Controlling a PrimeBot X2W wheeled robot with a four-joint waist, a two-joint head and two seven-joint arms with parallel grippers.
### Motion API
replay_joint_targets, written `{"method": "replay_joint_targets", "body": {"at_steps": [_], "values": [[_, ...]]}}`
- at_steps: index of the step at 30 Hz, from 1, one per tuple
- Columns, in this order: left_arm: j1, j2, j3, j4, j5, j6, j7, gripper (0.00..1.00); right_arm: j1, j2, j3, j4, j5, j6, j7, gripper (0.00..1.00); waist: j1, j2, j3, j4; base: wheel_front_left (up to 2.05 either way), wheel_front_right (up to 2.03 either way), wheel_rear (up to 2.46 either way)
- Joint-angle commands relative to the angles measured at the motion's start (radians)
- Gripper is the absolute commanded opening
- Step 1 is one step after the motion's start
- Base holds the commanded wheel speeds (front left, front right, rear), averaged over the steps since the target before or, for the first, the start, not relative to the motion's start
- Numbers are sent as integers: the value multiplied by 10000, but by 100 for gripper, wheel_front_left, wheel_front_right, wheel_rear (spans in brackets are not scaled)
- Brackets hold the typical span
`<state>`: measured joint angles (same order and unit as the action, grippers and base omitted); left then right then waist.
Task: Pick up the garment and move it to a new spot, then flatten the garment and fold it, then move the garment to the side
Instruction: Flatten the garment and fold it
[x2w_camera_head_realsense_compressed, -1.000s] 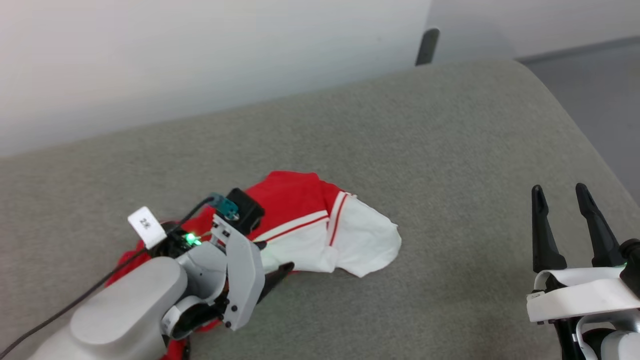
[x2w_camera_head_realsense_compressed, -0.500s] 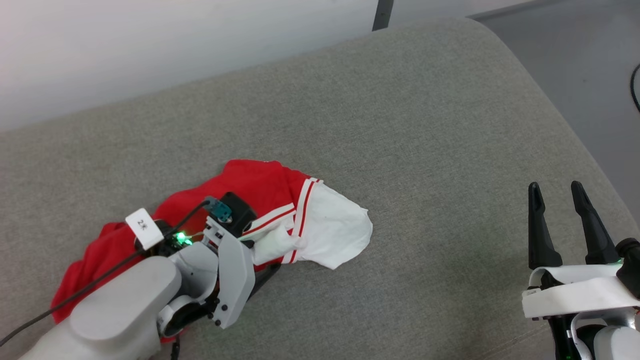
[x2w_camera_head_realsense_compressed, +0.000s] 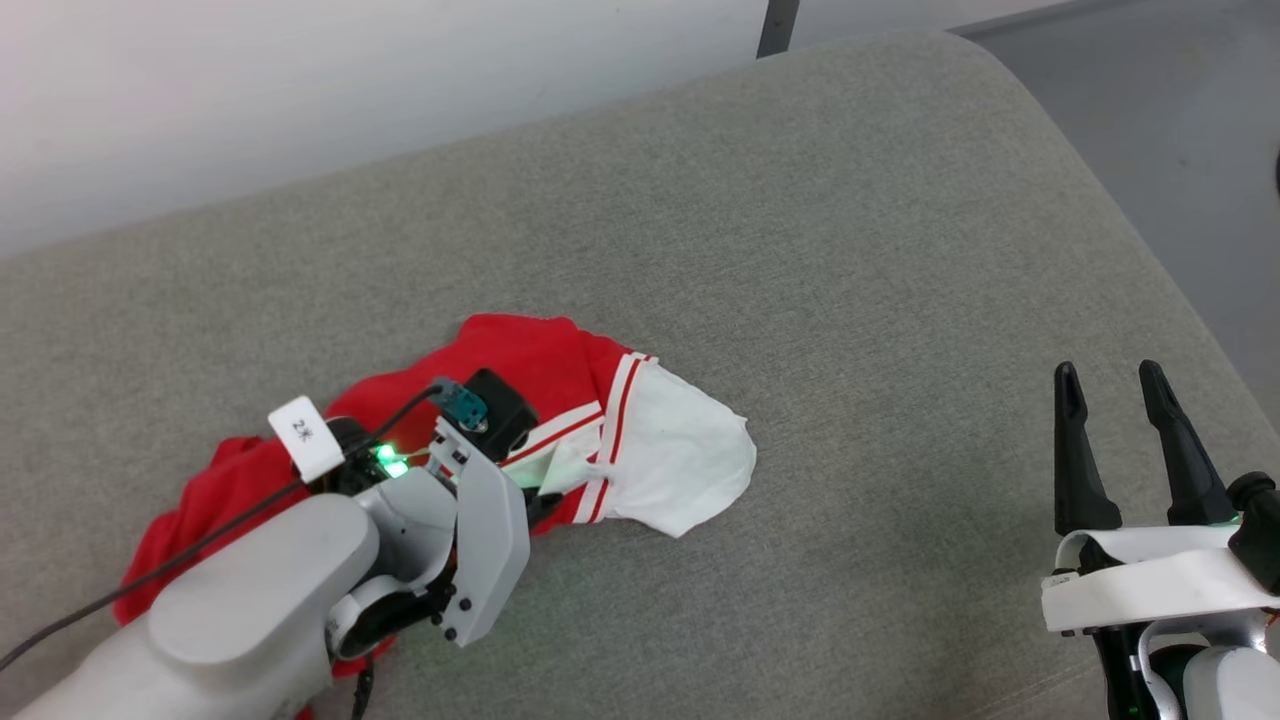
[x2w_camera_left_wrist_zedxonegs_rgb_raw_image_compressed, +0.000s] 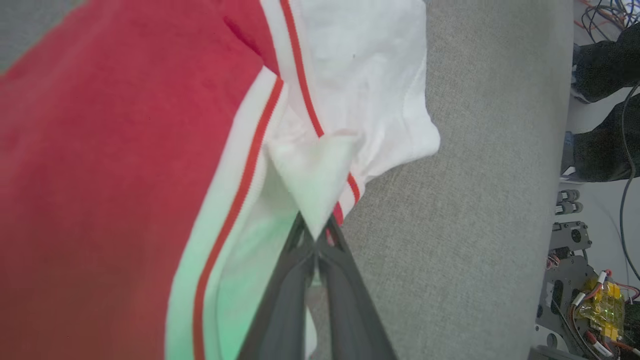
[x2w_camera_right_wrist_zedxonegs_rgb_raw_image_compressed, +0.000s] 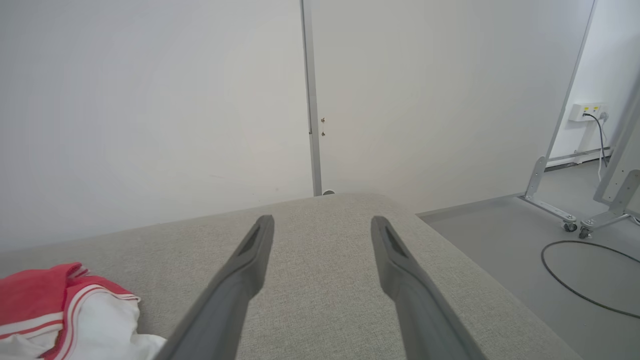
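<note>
Shirt pinched on the grey cushion

The cushion spreads beneath both claws. The crumpled red-and-white shirt lies just ahead of my left claw, which is clenched on a white fold. My right claw is well apart from it, fingers spread.

Grey padded worktop, plain white room

The fabric-covered worktop has a rounded corner and sits against a white wall split by a thin metal strip. On the grey floor lies a looped black cable, near a metal frame on casters and a wall socket. Yellow-taped wiring sits off the worktop's edge.
</note>
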<state>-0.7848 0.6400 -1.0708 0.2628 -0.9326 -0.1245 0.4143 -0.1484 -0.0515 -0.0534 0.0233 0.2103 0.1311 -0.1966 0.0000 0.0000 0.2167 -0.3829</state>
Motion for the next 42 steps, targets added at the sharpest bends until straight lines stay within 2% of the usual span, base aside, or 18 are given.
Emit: {"method": "replay_joint_targets", "body": {"at_steps": [1,7,11,26,33,36,38,39,40,42], "values": [[-121,41,-45,-85,-42,-52,35,0,-40,20,16,-1,-37,-5,-17,100,0,0,-49,62,0,0,0],[-240,162,105,-291,-359,-46,0,0,77,21,-65,15,-103,-5,43,100,0,0,-237,280,0,0,0],[-270,382,443,-548,-620,139,-124,0,213,19,-197,-27,-194,-5,154,100,0,0,-490,556,0,0,0],[370,2296,1672,-1542,-1343,1322,-646,0,839,18,-303,-345,-636,-5,920,100,0,0,-1639,2179,0,0,0],[1032,3105,2143,-874,-1721,1766,-1215,0,1062,18,-207,-450,-706,-5,1222,100,0,0,-2025,2712,0,0,0],[1320,3340,2225,-308,-1777,1716,-1536,2,1140,21,-159,-501,-696,-5,1335,100,0,0,-2101,2821,0,0,0],[1474,3331,2197,124,-1819,1645,-1675,0,1194,18,-149,-547,-725,-5,1420,100,0,0,-2126,2884,0,0,0],[1496,3306,2179,333,-1752,1640,-1750,9,1214,19,-144,-568,-725,-5,1425,100,0,0,-2130,2902,0,0,0],[1496,3306,2179,333,-1752,1640,-1750,9,1214,19,-144,-568,-725,-5,1425,100,0,0,-2130,2902,0,0,0],[1610,3155,2188,830,-1899,1610,-1856,2,1226,19,-125,-615,-728,-5,1495,100,0,0,-2133,2916,0,0,0]]}}
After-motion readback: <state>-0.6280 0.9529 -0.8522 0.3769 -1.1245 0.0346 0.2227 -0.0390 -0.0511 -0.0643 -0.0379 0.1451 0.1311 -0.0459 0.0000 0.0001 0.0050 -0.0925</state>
